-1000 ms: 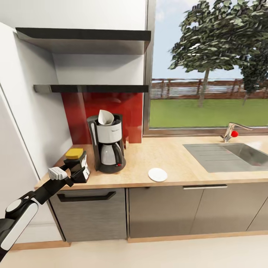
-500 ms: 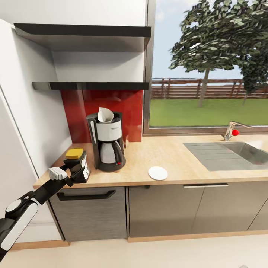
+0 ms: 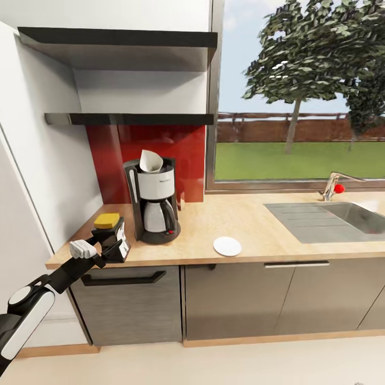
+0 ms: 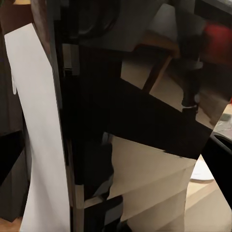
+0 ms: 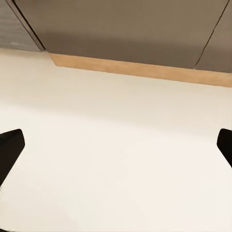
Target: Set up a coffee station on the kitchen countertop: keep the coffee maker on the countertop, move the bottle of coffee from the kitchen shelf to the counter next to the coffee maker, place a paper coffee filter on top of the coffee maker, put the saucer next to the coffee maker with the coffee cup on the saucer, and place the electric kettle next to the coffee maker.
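My left gripper (image 3: 111,247) is shut on the bottle of coffee (image 3: 109,231), a dark jar with a yellow lid and a white label, held at the counter's front left corner. Seen close up in the left wrist view, the bottle of coffee (image 4: 43,145) shows its white label. The black and white coffee maker (image 3: 154,203) stands just right of it against the red backsplash, with a white paper filter (image 3: 151,162) poking out of its top. A white saucer (image 3: 226,246) lies near the counter's front edge. My right gripper (image 5: 117,150) is open over the pale floor.
The wooden countertop (image 3: 278,235) runs right to a steel sink (image 3: 337,219) with a tap (image 3: 334,187). Two dark shelves (image 3: 128,118) hang above the coffee maker. A white wall panel (image 3: 32,176) stands at the left. Grey cabinet fronts (image 5: 125,29) sit below the counter.
The whole picture has shifted a little, so the camera has moved. My left arm with the bottle keeps the same place in the view.
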Robot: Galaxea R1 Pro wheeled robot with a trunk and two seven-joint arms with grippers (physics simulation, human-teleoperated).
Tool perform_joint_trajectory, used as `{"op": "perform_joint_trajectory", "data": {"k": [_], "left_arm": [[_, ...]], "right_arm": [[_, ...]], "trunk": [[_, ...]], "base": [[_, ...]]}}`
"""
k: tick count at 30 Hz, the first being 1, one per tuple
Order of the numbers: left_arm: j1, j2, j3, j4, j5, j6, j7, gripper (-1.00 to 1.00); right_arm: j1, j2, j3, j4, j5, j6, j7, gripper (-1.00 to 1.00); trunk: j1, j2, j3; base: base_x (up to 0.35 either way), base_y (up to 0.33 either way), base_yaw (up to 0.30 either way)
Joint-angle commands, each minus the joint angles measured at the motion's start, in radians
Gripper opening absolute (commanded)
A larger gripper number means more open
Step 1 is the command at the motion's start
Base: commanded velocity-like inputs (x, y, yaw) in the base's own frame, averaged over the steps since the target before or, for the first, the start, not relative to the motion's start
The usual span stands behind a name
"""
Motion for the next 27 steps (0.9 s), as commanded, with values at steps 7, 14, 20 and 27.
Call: {"op": "perform_joint_trajectory", "data": {"k": [7, 14, 20, 27], "left_arm": [[-0.001, 0.001, -0.002, 0.001, 0.006, -0.004, 0.001, -1.00], [-0.001, 0.001, 0.004, 0.002, 0.006, -0.004, 0.001, -1.00], [-0.001, 0.001, 0.011, 0.002, 0.006, -0.003, 0.000, -1.00], [-0.001, 0.001, 0.013, 0.002, 0.006, -0.002, 0.002, -1.00]], "right_arm": [[-0.007, -0.067, 0.006, -0.340, -0.004, 0.233, -0.001, 1.00], [-0.002, -0.091, 0.013, -0.343, -0.006, 0.240, -0.002, 1.00], [-0.001, -0.091, 0.014, -0.309, -0.009, 0.211, -0.001, 1.00], [0.000, -0.090, 0.015, -0.297, -0.008, 0.205, -0.001, 1.00]], "trunk": [[0.027, -0.050, -0.023], [0.054, -0.099, -0.045], [0.065, -0.120, -0.055], [0.065, -0.120, -0.055]], "base": [[0.000, 0.000, 0.000], [0.000, 0.000, 0.000], [0.000, 0.000, 0.000], [0.018, 0.000, 0.000]]}}
